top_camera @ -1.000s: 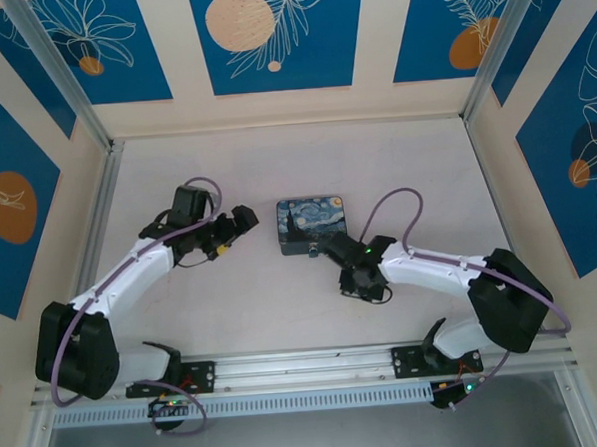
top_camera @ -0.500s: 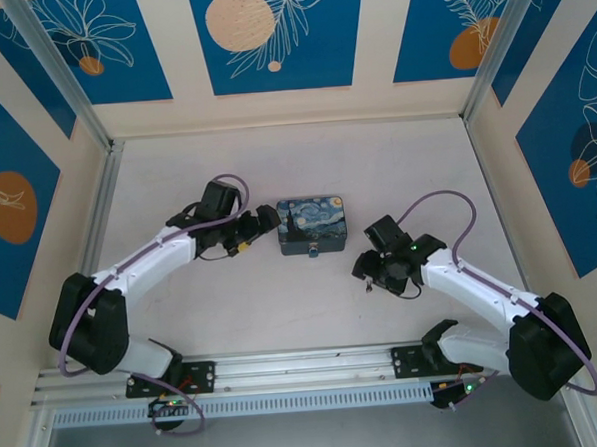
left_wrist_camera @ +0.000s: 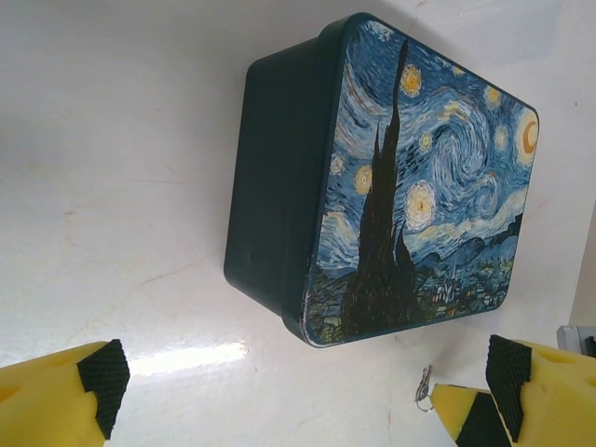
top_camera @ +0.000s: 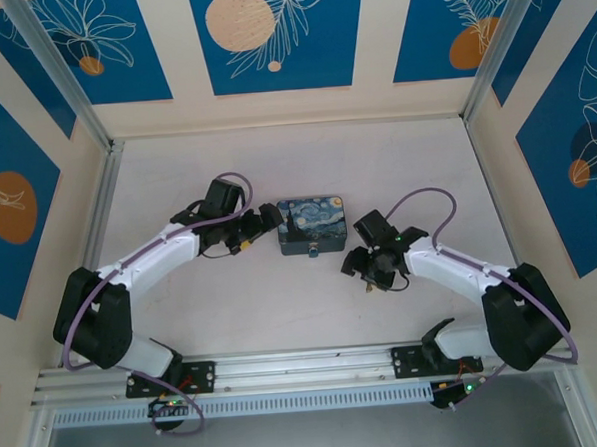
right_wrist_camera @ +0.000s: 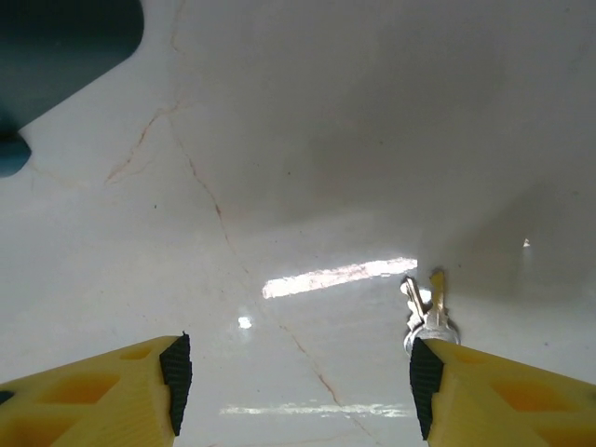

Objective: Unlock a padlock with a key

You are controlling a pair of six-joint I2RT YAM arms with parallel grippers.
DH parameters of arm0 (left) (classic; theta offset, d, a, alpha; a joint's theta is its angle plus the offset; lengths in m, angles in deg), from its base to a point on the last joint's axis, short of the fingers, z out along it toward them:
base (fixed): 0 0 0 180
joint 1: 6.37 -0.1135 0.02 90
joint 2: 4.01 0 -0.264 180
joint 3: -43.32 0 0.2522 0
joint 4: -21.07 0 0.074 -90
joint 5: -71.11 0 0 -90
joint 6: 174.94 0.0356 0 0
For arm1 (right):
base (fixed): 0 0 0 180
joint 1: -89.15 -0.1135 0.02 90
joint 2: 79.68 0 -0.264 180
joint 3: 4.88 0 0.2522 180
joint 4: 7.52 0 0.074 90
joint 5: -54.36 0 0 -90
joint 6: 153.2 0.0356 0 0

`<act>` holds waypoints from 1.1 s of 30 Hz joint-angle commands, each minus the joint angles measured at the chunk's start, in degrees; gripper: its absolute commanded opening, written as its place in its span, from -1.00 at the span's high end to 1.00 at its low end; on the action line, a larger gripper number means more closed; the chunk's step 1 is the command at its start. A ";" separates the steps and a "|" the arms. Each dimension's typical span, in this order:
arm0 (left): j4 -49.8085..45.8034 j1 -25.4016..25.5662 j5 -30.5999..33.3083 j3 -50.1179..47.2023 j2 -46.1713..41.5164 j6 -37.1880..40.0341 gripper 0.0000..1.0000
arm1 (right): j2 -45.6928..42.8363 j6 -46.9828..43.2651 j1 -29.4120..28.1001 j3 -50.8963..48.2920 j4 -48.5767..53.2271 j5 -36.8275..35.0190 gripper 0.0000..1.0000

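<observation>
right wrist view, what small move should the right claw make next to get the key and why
Probably slide the right claw sideways until the key sits midway in its gap. The jaws stand open, but the key seems to lie on the table right at one fingertip, so closing now would likely miss it.

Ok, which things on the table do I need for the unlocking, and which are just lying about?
For the job: padlock, small, at the near edge of the painted tin; key, on a ring beside a finger of the right gripper.
Lying about: nothing that I can see; the painted tin itself is for the job too, as the padlock is fastened to it.
</observation>
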 commanded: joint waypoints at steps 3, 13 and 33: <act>-0.36 0.67 0.89 1.50 0.18 0.22 -1.00 | 3.04 -1.19 0.33 1.69 -1.02 0.37 -0.30; -0.42 1.03 1.27 1.45 -0.04 0.14 -1.00 | 3.42 -0.12 1.98 -1.62 -1.07 -0.39 -0.28; -1.09 1.42 1.60 2.68 1.12 0.18 -1.00 | -14.33 7.72 -0.11 -8.25 5.09 1.75 -0.21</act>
